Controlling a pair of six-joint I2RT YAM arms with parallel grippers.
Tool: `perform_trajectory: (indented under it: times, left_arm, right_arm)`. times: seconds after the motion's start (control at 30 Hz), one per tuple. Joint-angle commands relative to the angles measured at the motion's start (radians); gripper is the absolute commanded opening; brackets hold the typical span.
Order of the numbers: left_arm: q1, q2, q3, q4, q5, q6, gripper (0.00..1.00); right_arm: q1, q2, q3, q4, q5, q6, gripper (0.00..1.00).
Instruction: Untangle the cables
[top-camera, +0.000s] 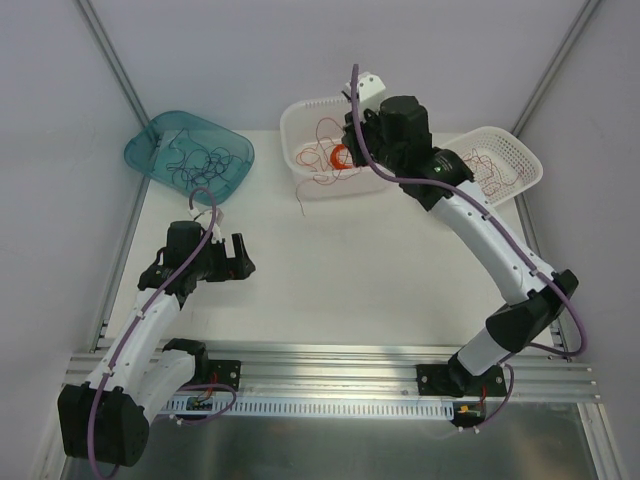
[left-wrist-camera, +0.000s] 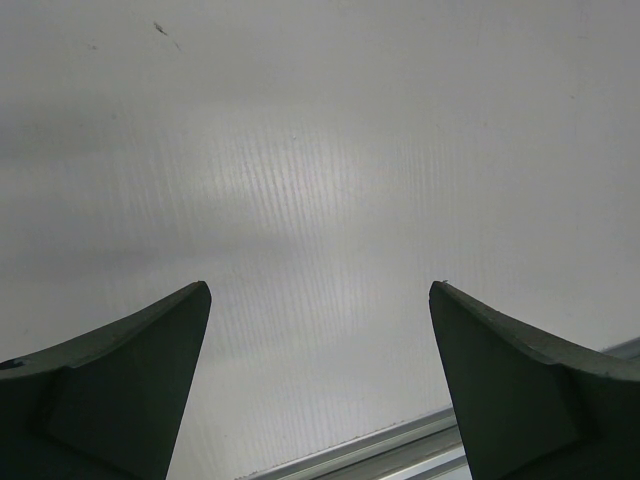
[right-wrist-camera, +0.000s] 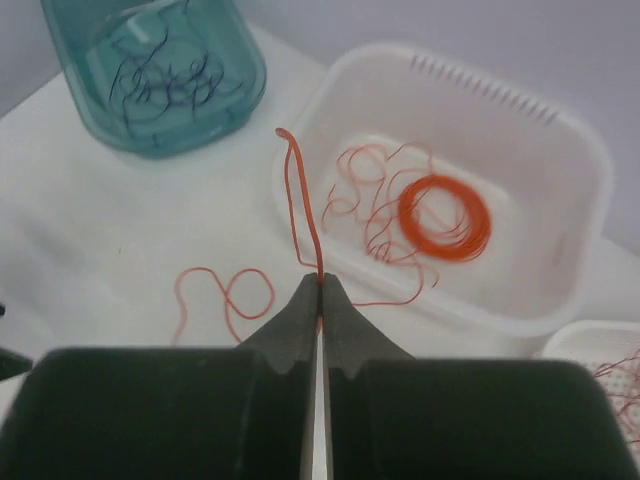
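text: none readable | brands, numbers, signs: none legible | top view: nothing legible | left wrist view: nothing legible | right wrist view: nothing legible

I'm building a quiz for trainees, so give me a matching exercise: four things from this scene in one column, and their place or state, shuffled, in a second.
1. teal bin
2. orange ring coil
3. right end effector
4. left end effector

A. shut on orange-red wire
B. open, holding nothing
C. holds black wires
D. lies in white basket

Pairs: 1-C, 2-D, 3-A, 4-B
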Motion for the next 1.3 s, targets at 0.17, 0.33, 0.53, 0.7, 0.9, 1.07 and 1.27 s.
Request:
perform_trajectory:
  times: [0.17, 0.33, 0.53, 0.7, 0.9, 1.07, 1.27]
  left_arm:
    - [-0.012, 0.016, 0.006, 0.025, 0.01, 0.006, 0.93]
    - [-0.012, 0.011, 0.004, 0.025, 0.002, 0.01, 0.93]
    - [-0.011, 0.016, 0.004, 0.025, -0.001, 0.01, 0.93]
    - [-0.012, 0.017, 0.003, 0.025, 0.0, 0.012, 0.93]
    - [-0.012, 0.017, 0.006, 0.026, 0.011, 0.014, 0.93]
    - [-0.012, 0.005, 0.009, 0.026, 0.013, 0.01, 0.93]
    - [-0.012, -0.052, 0.006, 0.026, 0.01, -0.002, 0.93]
  right_arm:
    - [-0.056, 0.086, 0.131, 0.298, 0.222, -0.089, 0.01]
    - [-0.101, 0.201, 0.211, 0.405, 0.273, -0.053, 0.01]
    - [-0.142, 0.358, 0.307, 0.422, 0.302, 0.019, 0.01]
    - [-0.155, 0.433, 0.323, 0.461, 0.325, 0.039, 0.66]
    - [-0.158, 0.38, 0.269, 0.432, 0.348, 0.072, 0.97]
    - [-0.161, 0.234, 0.134, 0.406, 0.417, 0.074, 0.97]
    - [-0.164, 0.041, 0.062, 0.133, 0.497, 0.094, 0.97]
